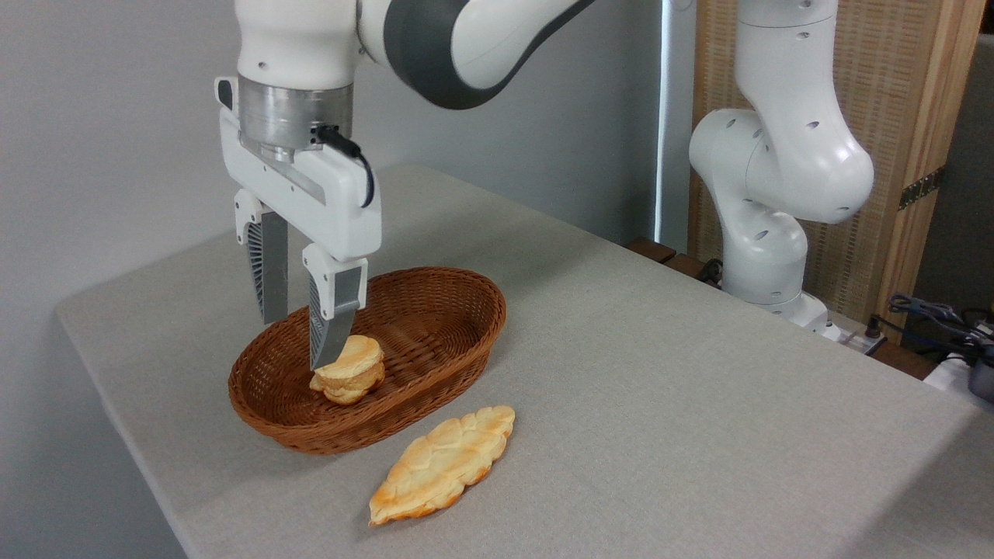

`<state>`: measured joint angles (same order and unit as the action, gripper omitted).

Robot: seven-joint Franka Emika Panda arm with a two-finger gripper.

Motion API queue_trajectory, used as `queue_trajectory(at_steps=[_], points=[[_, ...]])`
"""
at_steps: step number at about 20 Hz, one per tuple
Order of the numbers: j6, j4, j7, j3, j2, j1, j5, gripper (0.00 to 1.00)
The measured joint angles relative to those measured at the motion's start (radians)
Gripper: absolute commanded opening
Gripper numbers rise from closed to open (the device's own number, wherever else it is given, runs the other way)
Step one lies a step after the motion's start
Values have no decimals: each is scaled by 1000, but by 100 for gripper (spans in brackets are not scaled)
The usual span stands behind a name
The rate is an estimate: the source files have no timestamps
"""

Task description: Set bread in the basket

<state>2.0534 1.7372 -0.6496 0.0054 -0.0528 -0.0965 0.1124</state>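
Note:
The bread [349, 371], a small thick golden-tan bun, lies tilted on the floor of the oval brown wicker basket [458, 289], towards its left end. My gripper [296, 343] hangs upright over that end of the basket, open, with nothing between its fingers. The tip of the nearer finger [330, 326] overlaps the bun's left edge in the picture; I cannot tell whether it touches. The other finger ends above the basket's far left rim.
A longer, flat, leaf-shaped golden bread [443, 464] lies on the grey table [660, 373] just in front of the basket. The arm's white base [769, 233] stands at the table's far right edge, with cables beside it.

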Motion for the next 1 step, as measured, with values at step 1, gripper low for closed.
queue_trajectory(at_steps=[1], points=[[-7, -8, 0, 12, 1, 0, 0, 100]])
